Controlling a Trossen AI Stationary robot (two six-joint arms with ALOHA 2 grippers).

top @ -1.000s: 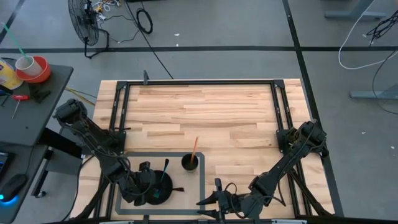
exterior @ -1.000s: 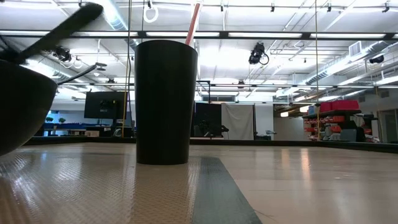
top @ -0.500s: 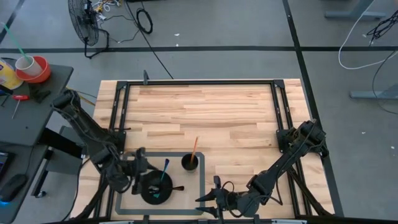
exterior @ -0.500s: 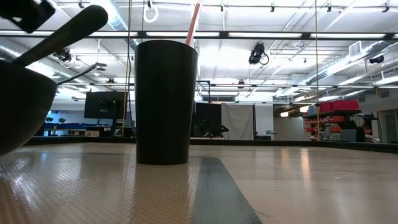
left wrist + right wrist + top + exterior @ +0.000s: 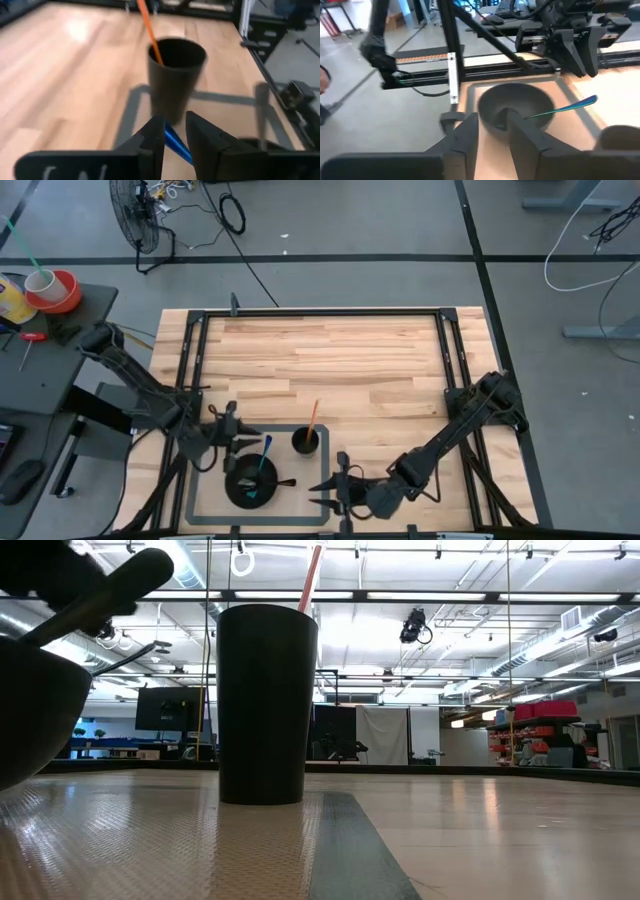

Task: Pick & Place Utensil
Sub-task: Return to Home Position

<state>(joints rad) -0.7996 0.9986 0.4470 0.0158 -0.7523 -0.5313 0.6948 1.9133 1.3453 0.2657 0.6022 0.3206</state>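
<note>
While the pale wooden worktop (image 5: 330,360) carried a clear dark-edged mat (image 5: 283,428) under the round black bowl (image 5: 240,490), the left hand (image 5: 238,438), nearer that bowl, and the right hand (image 5: 318,495) hung empty, slightly parted; blue fork (image 5: 264,452) and black spoon (image 5: 283,483) rested inside.

High view: overhead, looking straight down on the whole pale wooden worktop (image 5: 330,360). Low view: at worktop level, very near the tall black cup (image 5: 267,705) with an orange straw, facing the room. Left wrist view: close, facing the same cup. Right wrist view: close, facing the round black bowl (image 5: 515,107), also seen overhead.
</note>
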